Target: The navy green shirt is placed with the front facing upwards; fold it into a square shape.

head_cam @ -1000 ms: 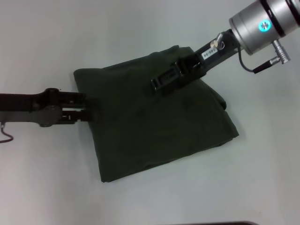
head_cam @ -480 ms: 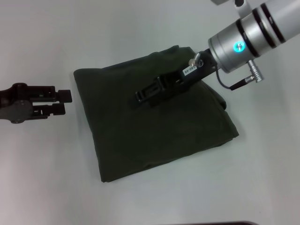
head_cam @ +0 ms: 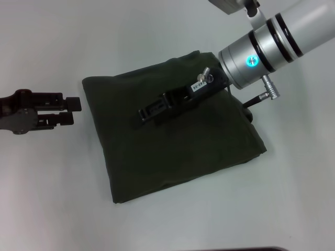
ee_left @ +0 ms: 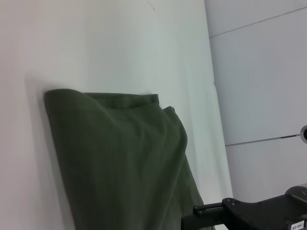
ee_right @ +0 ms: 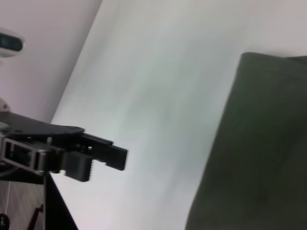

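The navy green shirt (head_cam: 178, 141) lies folded into a rough square in the middle of the white table, plain green side up. Its lettering is hidden. My right gripper (head_cam: 142, 115) hovers low over the shirt's upper middle, pointing left, fingers apart and empty. The left wrist view shows the shirt (ee_left: 120, 163) and the right gripper's fingers (ee_left: 199, 215). My left gripper (head_cam: 72, 111) is open over bare table, just left of the shirt's left edge and not touching it. It also shows in the right wrist view as the left gripper (ee_right: 98, 160), beside the shirt's edge (ee_right: 259, 143).
The white table (head_cam: 52, 198) surrounds the shirt on all sides. A dark strip (head_cam: 251, 249) runs along the near edge in the head view. A pale wall (ee_left: 259, 72) stands beyond the table.
My left gripper has pulled back left off the shirt's edge and now stays beside it. My right gripper has slid leftward across the top of the shirt.
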`<action>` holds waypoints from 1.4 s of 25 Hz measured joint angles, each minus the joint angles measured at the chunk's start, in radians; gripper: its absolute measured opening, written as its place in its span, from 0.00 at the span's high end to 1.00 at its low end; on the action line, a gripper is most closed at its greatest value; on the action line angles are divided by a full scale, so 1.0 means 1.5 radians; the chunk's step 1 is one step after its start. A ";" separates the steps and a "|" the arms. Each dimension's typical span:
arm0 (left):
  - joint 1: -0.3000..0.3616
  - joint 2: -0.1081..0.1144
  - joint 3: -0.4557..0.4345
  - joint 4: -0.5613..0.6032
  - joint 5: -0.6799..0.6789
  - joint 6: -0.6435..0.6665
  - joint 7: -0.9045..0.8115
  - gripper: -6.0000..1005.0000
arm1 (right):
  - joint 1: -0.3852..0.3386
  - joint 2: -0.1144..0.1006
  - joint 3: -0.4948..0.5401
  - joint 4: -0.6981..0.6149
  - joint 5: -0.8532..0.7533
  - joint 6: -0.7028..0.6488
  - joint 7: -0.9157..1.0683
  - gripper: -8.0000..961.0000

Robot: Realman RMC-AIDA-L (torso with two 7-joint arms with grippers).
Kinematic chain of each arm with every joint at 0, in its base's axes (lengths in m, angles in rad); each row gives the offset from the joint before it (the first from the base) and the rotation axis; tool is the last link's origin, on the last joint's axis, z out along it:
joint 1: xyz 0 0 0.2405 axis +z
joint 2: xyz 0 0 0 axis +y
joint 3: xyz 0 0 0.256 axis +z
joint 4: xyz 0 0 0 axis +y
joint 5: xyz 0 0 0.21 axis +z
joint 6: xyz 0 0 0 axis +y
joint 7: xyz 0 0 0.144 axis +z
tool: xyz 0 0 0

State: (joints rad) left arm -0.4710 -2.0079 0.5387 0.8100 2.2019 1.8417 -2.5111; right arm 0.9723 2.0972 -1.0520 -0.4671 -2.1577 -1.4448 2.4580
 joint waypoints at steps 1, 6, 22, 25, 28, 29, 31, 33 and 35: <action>0.000 0.000 0.000 0.000 0.000 0.000 0.000 0.42 | 0.001 0.000 -0.009 0.001 0.008 0.002 0.000 0.13; 0.000 0.000 -0.001 -0.001 0.000 0.000 0.001 0.42 | 0.004 0.003 -0.052 0.019 0.054 0.032 0.000 0.13; 0.000 0.000 -0.001 -0.004 0.000 -0.002 0.005 0.42 | -0.002 -0.003 -0.129 0.029 0.093 0.106 0.004 0.13; 0.000 0.000 -0.001 -0.004 0.000 -0.001 0.006 0.42 | -0.005 -0.007 -0.128 0.026 0.091 0.107 0.005 0.13; 0.001 0.000 -0.001 -0.004 0.000 -0.002 0.006 0.42 | -0.010 -0.011 -0.127 0.019 0.090 0.108 0.005 0.13; 0.001 0.000 -0.001 -0.004 0.000 -0.002 0.006 0.42 | -0.011 -0.012 -0.127 0.018 0.090 0.108 0.005 0.13; 0.001 0.000 -0.001 -0.004 0.000 -0.002 0.006 0.42 | -0.014 -0.016 -0.127 0.016 0.089 0.109 0.006 0.13; 0.001 0.000 -0.001 -0.004 0.000 -0.002 0.006 0.42 | -0.019 -0.020 -0.127 0.010 0.089 0.113 0.008 0.13; 0.001 -0.001 -0.001 -0.004 0.000 -0.002 0.006 0.42 | -0.026 -0.027 -0.125 0.004 0.085 0.121 0.014 0.13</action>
State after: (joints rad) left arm -0.4691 -2.0092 0.5369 0.8039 2.2013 1.8391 -2.5019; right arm 0.9331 2.0566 -1.2393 -0.4604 -2.0302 -1.2633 2.4798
